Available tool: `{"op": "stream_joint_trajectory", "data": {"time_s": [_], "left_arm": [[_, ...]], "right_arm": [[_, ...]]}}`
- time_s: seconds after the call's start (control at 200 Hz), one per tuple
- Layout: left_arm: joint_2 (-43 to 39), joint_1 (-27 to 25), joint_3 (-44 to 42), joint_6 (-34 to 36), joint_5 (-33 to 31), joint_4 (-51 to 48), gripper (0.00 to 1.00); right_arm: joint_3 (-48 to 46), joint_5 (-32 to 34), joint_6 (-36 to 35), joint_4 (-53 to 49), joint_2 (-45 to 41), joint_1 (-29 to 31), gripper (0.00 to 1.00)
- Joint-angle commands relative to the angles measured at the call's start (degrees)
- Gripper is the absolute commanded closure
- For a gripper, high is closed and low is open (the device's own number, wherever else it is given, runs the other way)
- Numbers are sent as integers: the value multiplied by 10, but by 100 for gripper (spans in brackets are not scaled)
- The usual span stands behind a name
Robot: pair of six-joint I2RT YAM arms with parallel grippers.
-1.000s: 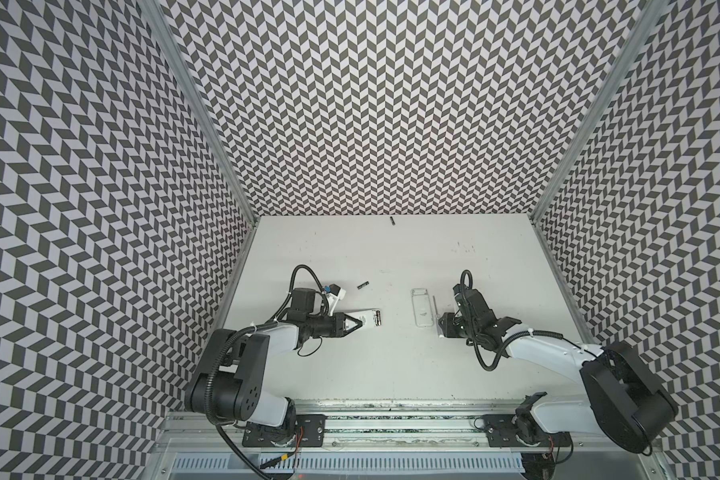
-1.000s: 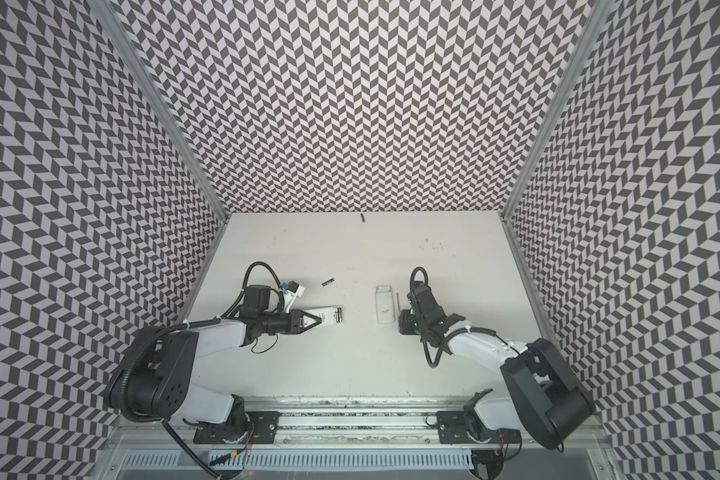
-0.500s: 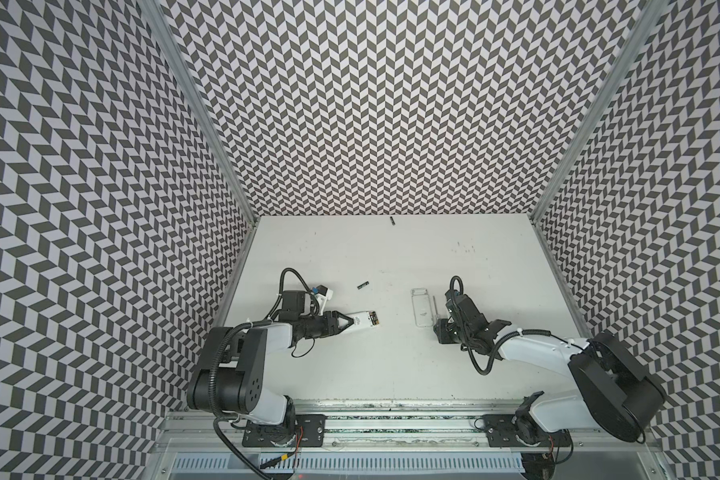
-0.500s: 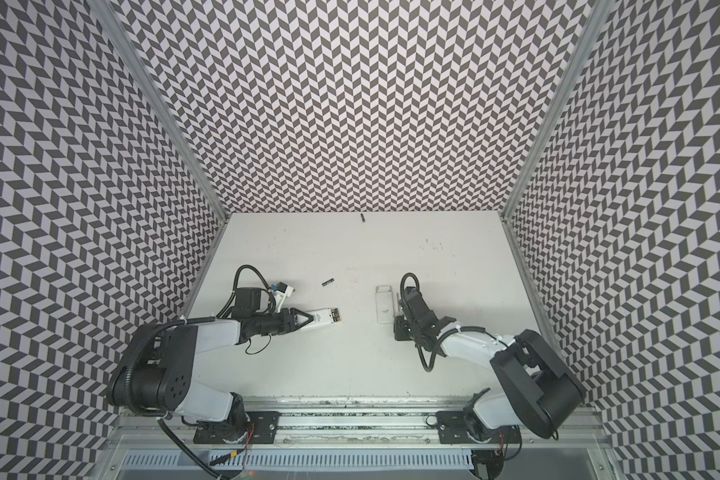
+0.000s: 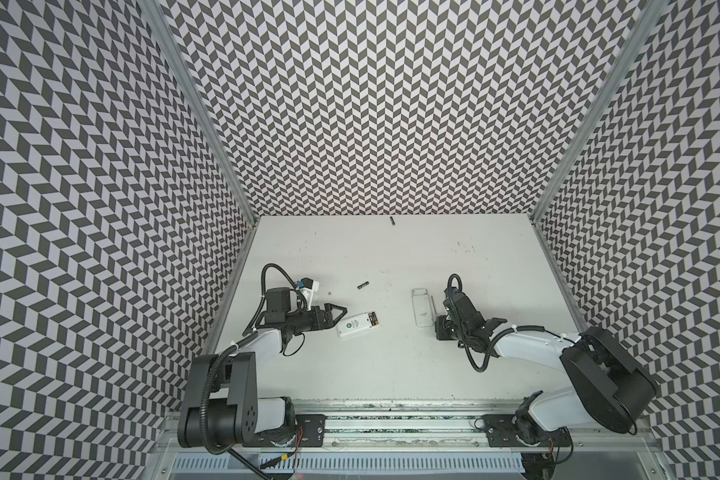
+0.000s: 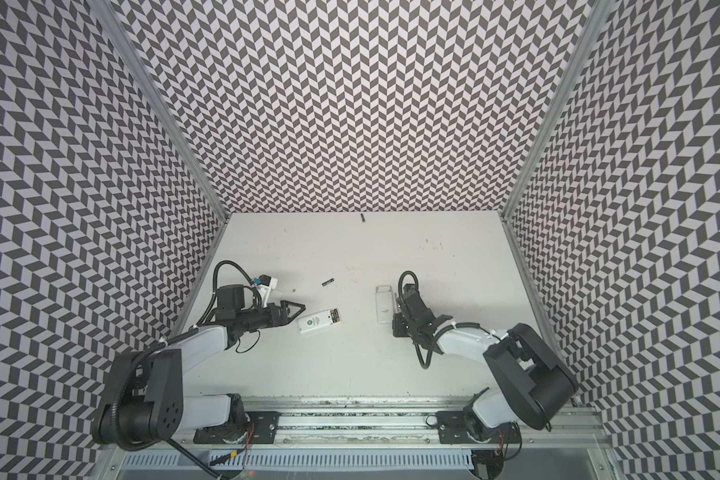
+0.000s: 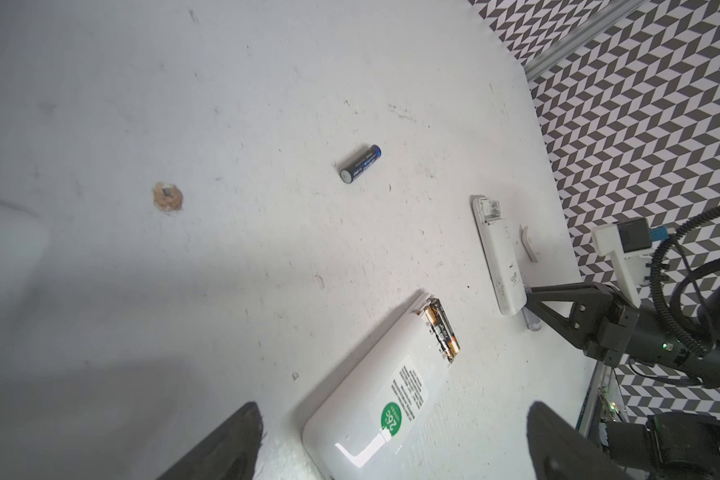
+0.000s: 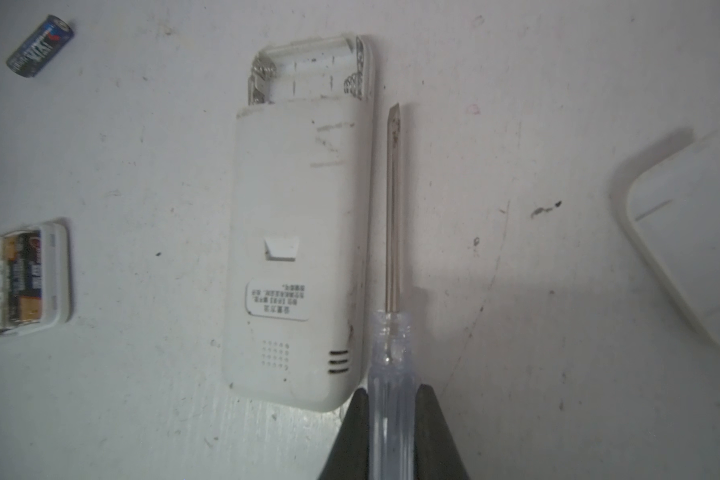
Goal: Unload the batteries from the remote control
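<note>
Presently left gripper (image 5: 339, 318) spread wide beside stickered remote (image 7: 375, 399) just left of tabletop (image 5: 350, 374) middle, battery (image 7: 443, 328) exposed inside; right gripper (image 8: 391, 415) clamps screwdriver (image 8: 393, 208), likely for prying.

We see the left arm (image 5: 262, 345) stretched low from its base, wrist level. The left gripper (image 5: 341, 318) points toward the middle with its fingers (image 7: 233, 444) spread wide and clamped on nothing (both dark tips show in the wrist view). The right arm (image 5: 528, 345) bends at the elbow and reaches inward, keeping the right gripper (image 8: 391, 399) low. Its jaws are pressed together on the clear handle of a screwdriver (image 8: 393, 208).
</note>
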Motion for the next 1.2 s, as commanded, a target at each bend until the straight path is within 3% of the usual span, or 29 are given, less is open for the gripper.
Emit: {"op": "stream_joint_trajectory", "data": {"time_s": [0.0,0.406,0.521,0.701,0.896,1.002,1.197], "left_arm": [[-21,5,7,25,-11,-4,1],[-67,21,27,98,33,-9,1],[-60,34,59,109,45,-43,1],[-80,44,52,152,62,-50,1],[-84,50,66,199,121,-84,2],[-77,52,90,223,121,-125,5],[-85,54,86,283,177,-158,12]], "right_arm": [[15,31,-9,-46,2,0,88],[57,26,-96,-17,-67,-14,95],[74,-39,-140,3,-79,-13,97],[32,-159,-203,155,-102,-3,100],[27,-212,-274,233,-84,43,100],[35,-239,-322,239,-65,71,100],[22,-280,-352,274,-42,91,100]]}}
